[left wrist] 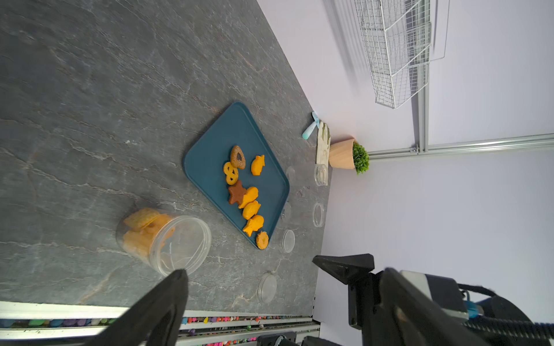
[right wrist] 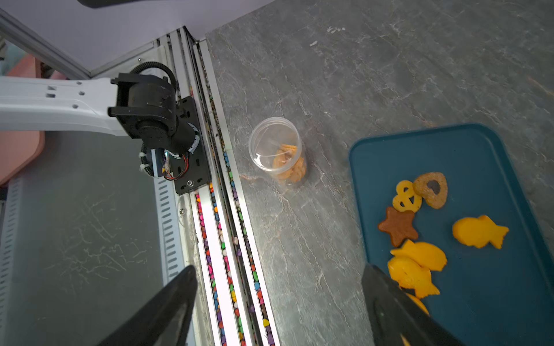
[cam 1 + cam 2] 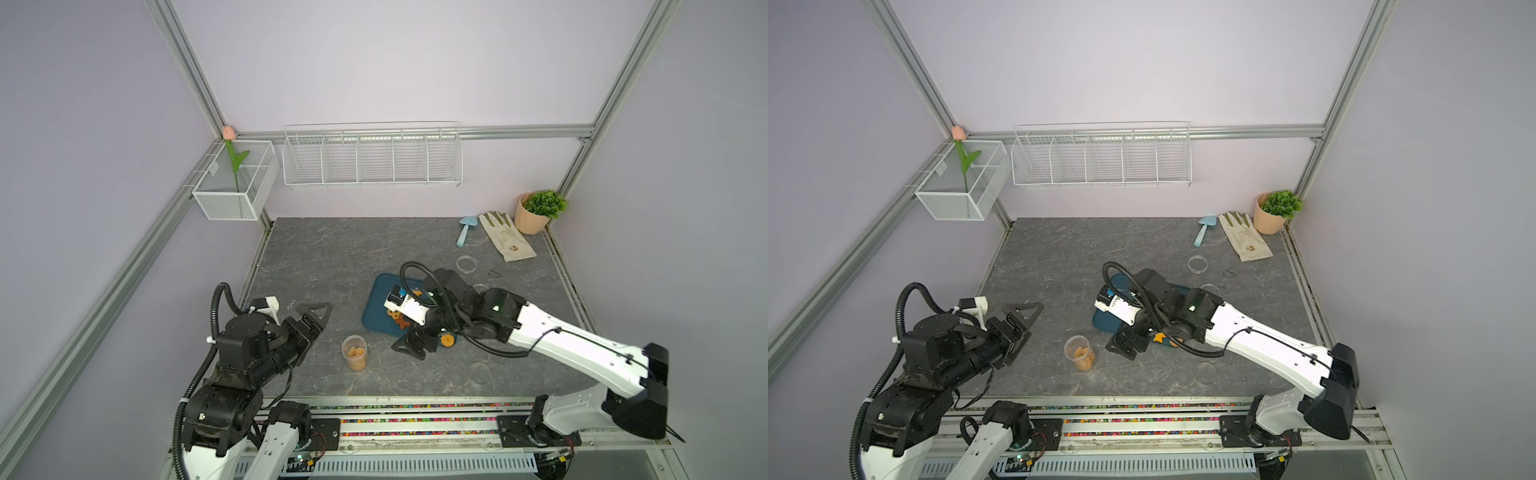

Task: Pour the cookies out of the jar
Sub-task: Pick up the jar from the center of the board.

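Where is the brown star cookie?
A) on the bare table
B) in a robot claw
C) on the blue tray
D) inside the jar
C: the brown star cookie lies flat on the blue tray, touching an orange fish cookie.

The jar [image 3: 354,352] stood upright and lidless on the table [image 3: 316,257], clear plastic, with a few tan cookies [image 2: 289,163] in its bottom. More of them (orange fish, a brown star, a pretzel, a heart) lay loose on the blue tray [image 1: 209,155] nearby.
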Robot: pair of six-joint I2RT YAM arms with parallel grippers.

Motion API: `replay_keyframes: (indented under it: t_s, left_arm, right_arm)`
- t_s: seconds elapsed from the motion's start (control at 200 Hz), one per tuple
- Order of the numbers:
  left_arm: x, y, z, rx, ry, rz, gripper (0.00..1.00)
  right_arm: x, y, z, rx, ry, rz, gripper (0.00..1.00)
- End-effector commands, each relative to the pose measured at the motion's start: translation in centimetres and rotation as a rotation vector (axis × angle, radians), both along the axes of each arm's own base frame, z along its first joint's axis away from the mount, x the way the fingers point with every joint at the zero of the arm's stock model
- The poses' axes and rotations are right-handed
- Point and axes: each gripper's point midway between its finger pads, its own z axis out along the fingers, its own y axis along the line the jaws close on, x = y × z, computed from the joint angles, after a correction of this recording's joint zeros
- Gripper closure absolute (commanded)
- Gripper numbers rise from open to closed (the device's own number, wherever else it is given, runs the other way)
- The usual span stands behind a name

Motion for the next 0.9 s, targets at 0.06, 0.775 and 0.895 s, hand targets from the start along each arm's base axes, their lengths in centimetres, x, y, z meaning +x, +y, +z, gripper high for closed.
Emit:
replay_keyframes:
  t_s: [0.06,0.775,0.895]
  left_arm:
    - [-2.2,3.0,-0.3,0.086,0.025,0.123,0.0]
    - [-4.2,4.1,-0.4,0.121,0.011,0.148,0.0]
    - [-4.2,4.2,-0.3,0.126,0.009,0.153,0.0]
  right_arm:
    - [-1.9,2.9,-2.3,-0.068,-0.045,0.104,0.12]
    - [-0.9,8.0,-9.6,-0.293,-0.073,0.052,0.12]
    - [-0.3,8.5,-10.2,-0.313,-0.08,0.033,0.12]
